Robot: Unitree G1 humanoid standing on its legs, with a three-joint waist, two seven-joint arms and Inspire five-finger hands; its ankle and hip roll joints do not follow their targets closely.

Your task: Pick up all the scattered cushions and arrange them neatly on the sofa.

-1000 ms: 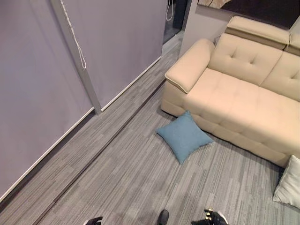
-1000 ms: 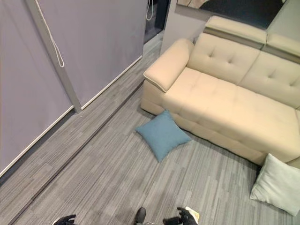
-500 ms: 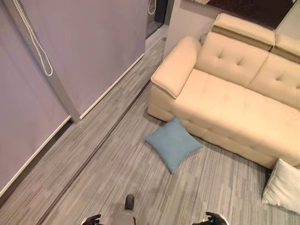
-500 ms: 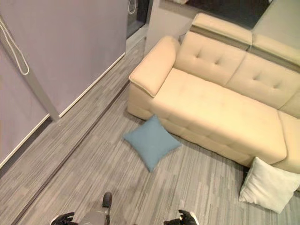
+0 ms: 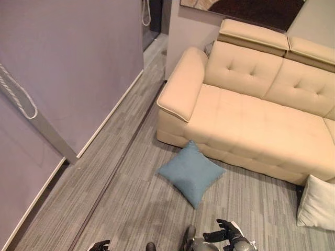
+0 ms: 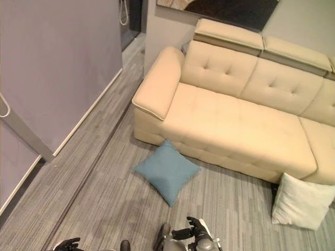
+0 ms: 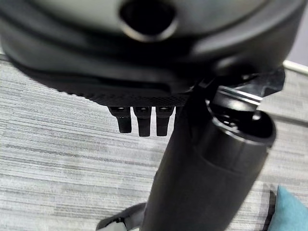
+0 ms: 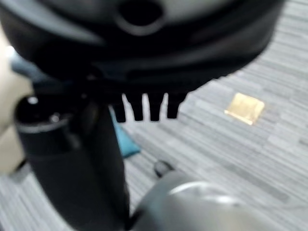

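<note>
1. Two cushions lie on the grey floor: a blue cushion (image 5: 190,172) just before the beige sofa (image 5: 251,120), and a white cushion (image 6: 302,201) leaning at its front, so nothing is arranged yet.
2. The right hand (image 5: 226,234) hangs low with fingers loosely spread, holding nothing.
3. The left hand (image 5: 99,244) also waits empty, fingers relaxed.

The white cushion (image 5: 317,203) and the sofa (image 5: 261,120) are cut off at the right edge; the left hand (image 5: 98,244) is cropped at the near edge.
</note>
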